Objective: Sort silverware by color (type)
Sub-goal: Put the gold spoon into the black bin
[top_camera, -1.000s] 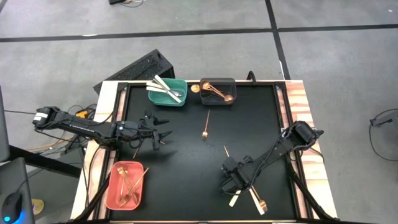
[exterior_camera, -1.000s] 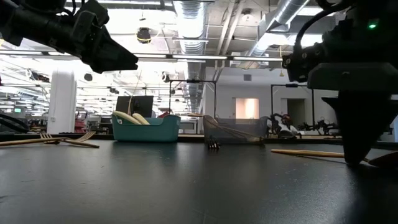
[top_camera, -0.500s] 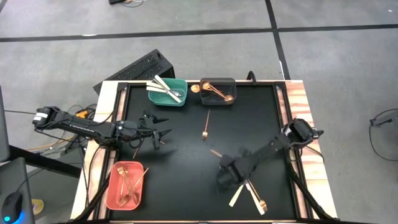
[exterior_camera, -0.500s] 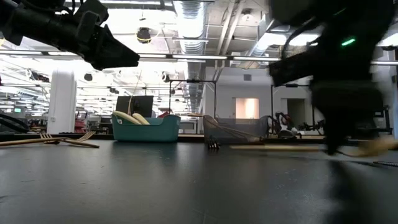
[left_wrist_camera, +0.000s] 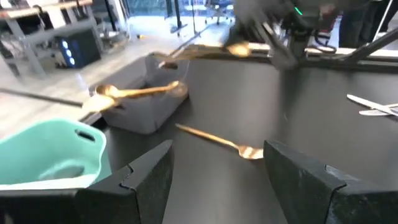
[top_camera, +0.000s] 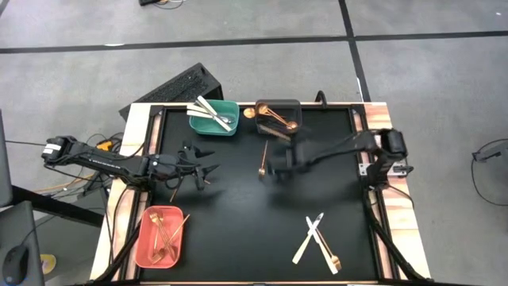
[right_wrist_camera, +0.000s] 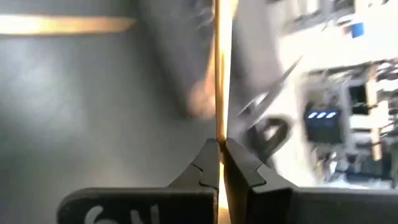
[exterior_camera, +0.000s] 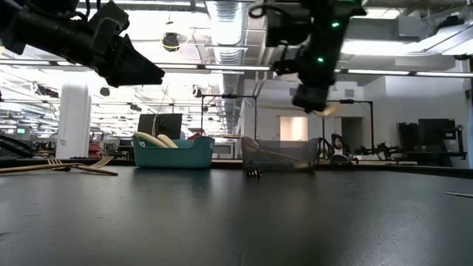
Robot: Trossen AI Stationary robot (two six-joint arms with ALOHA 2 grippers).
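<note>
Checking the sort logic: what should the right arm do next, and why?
Probably move over the grey bin and open there: the right gripper is shut on a gold spoon, and that bin holds gold spoons. Left gripper waits open.

We get even, bright light from above; the ceiling strips (exterior_camera: 222, 18) glare white in the low view. The black table (top_camera: 238, 214) carries only faint shadows. The right arm (top_camera: 317, 155) smears with motion blur from overhead, and its wrist view streaks badly. Our left wrist view softens toward the background.
</note>
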